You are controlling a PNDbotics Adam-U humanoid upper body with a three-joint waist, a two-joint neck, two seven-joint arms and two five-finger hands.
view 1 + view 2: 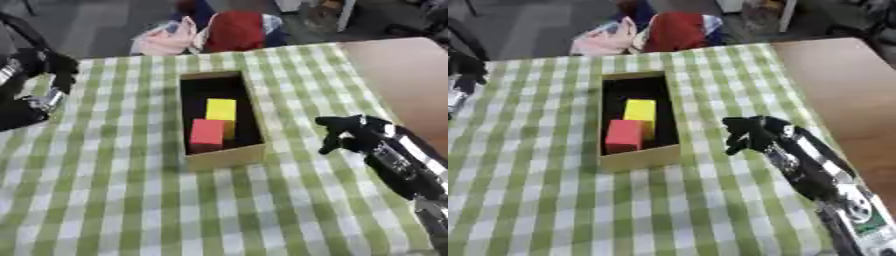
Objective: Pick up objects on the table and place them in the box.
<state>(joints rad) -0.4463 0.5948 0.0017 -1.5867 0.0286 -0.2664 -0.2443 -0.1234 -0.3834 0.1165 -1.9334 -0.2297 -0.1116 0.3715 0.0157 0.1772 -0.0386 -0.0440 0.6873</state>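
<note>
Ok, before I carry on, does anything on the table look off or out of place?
Nothing stands out. The red block and yellow block sit inside the box, which rests flat on the checked tablecloth. Nothing spilled or damaged.

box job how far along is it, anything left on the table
Done: a yellow block and a red block lie inside the box. In hand: nothing; the right robot hand hangs curled beside the box, the left robot hand at the left edge. Left: no loose object shows on the checked cloth.
</note>
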